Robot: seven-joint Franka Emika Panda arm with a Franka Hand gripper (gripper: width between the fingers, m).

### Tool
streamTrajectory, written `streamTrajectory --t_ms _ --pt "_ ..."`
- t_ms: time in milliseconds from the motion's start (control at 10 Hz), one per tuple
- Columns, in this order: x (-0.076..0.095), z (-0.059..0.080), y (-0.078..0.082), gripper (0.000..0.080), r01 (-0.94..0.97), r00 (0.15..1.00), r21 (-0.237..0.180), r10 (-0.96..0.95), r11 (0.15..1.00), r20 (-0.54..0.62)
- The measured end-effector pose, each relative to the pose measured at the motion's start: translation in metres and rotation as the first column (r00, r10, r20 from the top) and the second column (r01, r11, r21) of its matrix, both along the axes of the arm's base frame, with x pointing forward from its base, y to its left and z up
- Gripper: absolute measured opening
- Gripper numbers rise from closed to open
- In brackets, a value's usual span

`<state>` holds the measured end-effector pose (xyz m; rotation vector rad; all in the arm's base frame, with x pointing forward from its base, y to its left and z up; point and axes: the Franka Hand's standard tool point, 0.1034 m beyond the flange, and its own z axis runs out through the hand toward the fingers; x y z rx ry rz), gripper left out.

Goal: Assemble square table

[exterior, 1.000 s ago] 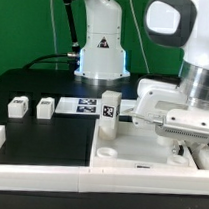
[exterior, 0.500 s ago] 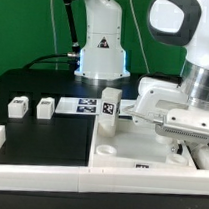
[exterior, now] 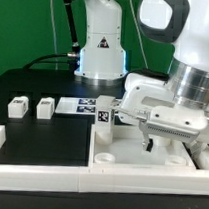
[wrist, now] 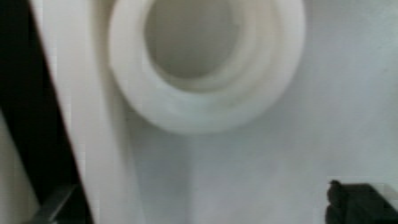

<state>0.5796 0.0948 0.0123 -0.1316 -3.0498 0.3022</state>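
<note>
Further left than before, the arm holds its pincer [exterior: 155, 146] over the tabletop [exterior: 129, 162] at lower right. Its fingers [wrist: 365, 200] are spread wide, gripping nothing, above a round socket [wrist: 196, 70]. Behind, at centre, stands an upright leg [exterior: 106, 117]. At middle left a loose leg [exterior: 17, 108] and a second loose leg [exterior: 44, 108] sit on the counter [exterior: 51, 134].

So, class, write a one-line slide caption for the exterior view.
Robot claw above the white square tabletop, one tagged leg standing upright on it, two loose legs waiting on the black table.
</note>
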Motion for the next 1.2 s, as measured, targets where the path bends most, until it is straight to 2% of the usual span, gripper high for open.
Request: streamTrajectory --t_ms 100,200,600,700,800,900,1000,1100,1200 --pt "0.0 0.0 -0.003 0.063 0.003 1.0 -0.002 -0.003 1.0 0.0" --pt "0.0 0.0 -0.004 0.0644 0.005 1.0 -0.003 -0.005 1.0 0.0" --pt "0.0 -0.001 -0.005 0.0649 0.007 1.0 -0.003 -0.007 1.0 -0.001" --pt "0.002 0.004 -0.004 0.0649 0.008 1.0 -0.007 -0.008 1.0 0.0" --pt "0.008 0.029 -0.007 0.0649 0.011 1.0 -0.028 -0.01 1.0 0.015" --pt "0.011 0.062 -0.014 0.0649 0.014 0.999 -0.054 -0.012 0.998 0.039" --pt "0.012 0.087 -0.027 0.0649 0.026 0.998 -0.074 -0.022 0.997 0.062" --pt "0.015 0.114 -0.049 0.0649 0.055 0.995 -0.096 -0.047 0.994 0.088" --pt "0.013 0.131 -0.07 0.0649 0.071 0.993 -0.108 -0.059 0.992 0.105"
